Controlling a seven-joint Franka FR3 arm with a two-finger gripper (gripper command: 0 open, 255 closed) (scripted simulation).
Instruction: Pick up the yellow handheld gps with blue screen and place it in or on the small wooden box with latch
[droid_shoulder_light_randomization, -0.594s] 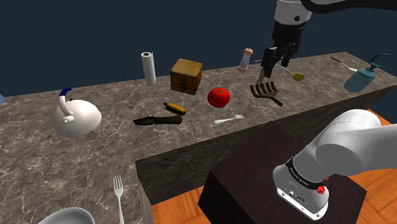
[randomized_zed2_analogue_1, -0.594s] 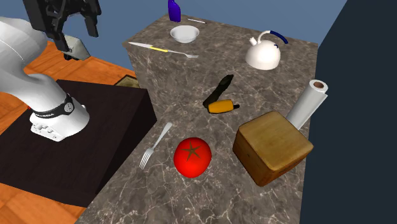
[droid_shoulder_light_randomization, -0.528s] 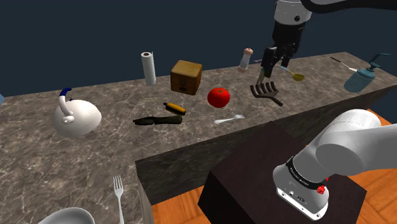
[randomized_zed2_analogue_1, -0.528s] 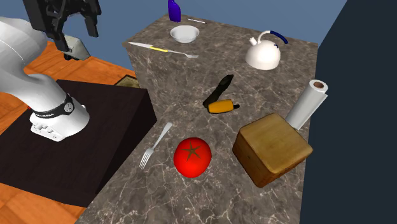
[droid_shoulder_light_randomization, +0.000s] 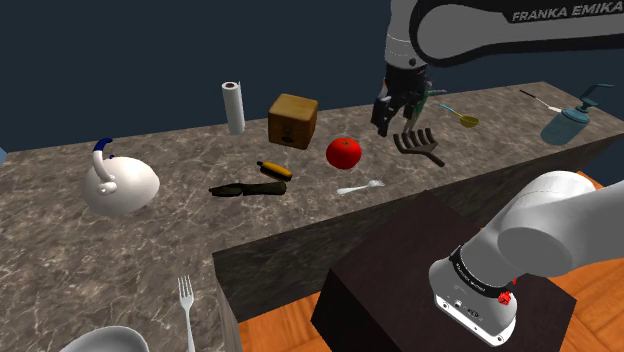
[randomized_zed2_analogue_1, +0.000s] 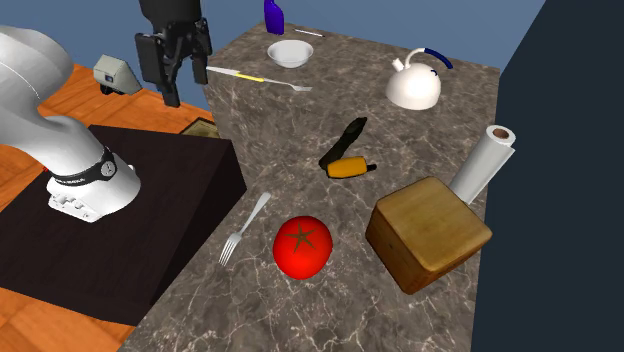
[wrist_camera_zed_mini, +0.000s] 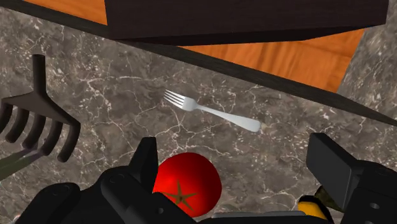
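GPS (droid_shoulder_light_randomization: 274, 169) lay on the counter (droid_shoulder_light_randomization: 60, 235), just beside a dark tool (droid_shoulder_light_randomization: 238, 188), left of the tomato (droid_shoulder_light_randomization: 343, 153) in the shoulder view. Gripper (droid_shoulder_light_randomization: 392, 122) stood open above tomato. Risk: a low leftward sweep could roll tomato into GPS.

Yellow gps (wrist_camera_zed_mini: 310, 207) mostly behind the claw (wrist_camera_zed_mini: 235, 147), tomato (wrist_camera_zed_mini: 188, 183) partly behind it, bowl (droid_shoulder_light_randomization: 105, 340) cropped by the shoulder view's edge.
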